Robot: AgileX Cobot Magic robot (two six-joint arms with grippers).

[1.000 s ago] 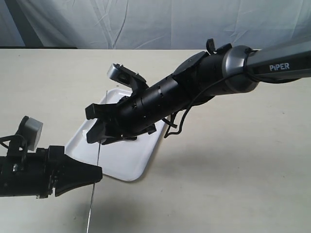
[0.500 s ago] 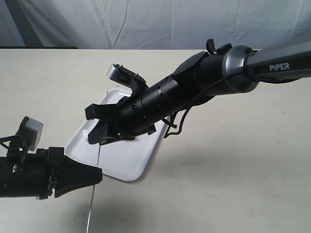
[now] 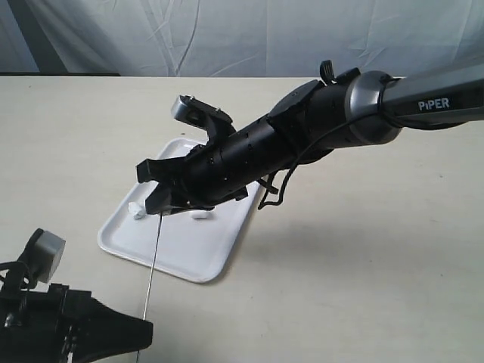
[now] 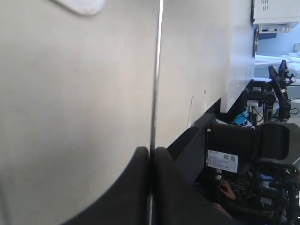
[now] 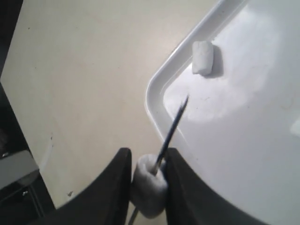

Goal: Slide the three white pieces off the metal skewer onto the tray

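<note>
Since the earlier frame the left tool (image 3: 142, 333) has drawn back from the tray (image 3: 181, 253), pulling the metal skewer (image 3: 153, 257) with it. The right tool (image 3: 156, 203) has shifted slightly over the tray, and a second white lump now shows there.

Counted: one tray, one skewer, two tools, and three short, matte white, marshmallow-like chunks. The first piece (image 5: 203, 57) lies on the tray just inside its raised rim, near a rounded corner. The second piece (image 3: 200, 215) lies on the tray closer to its middle, partly under the right tool. The third piece (image 5: 149, 185) is threaded on the skewer (image 5: 173, 124) close to its tip, which pokes out over the tray just inside the rim.

The right tool (image 5: 147, 154) is clenched on that third piece, both fingers pressing its sides. The left tool (image 4: 151, 154) is clamped on the skewer (image 4: 154, 93), off the tray and well apart from it, over the desk (image 3: 340, 265).

The skewer is a thin, straight grey rod. The tray is glossy white with a low rim.
</note>
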